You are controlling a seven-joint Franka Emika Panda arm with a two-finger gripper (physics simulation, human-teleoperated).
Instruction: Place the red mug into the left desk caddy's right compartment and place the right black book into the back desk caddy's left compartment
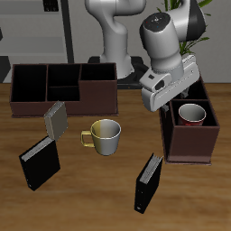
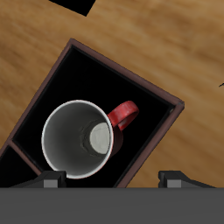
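Note:
The red mug [image 1: 191,115] stands upright inside the left desk caddy [image 1: 189,149], in the compartment nearer the table's front edge. My gripper [image 1: 173,102] hangs open just above it, holding nothing. The wrist view looks straight down into the mug [image 2: 77,140], with its white inside and red handle, framed by the caddy's walls [image 2: 122,72]; my gripper [image 2: 120,180] shows both fingers spread wide, clear of the mug. The right black book [image 1: 40,164] stands near the front edge, far from the gripper. The back desk caddy [image 1: 63,87] sits broadside farther back.
A second black book [image 1: 149,181] stands near the front edge, close to the left caddy. A small grey book [image 1: 56,118] stands before the back caddy. A yellow-and-white mug [image 1: 105,135] sits mid-table.

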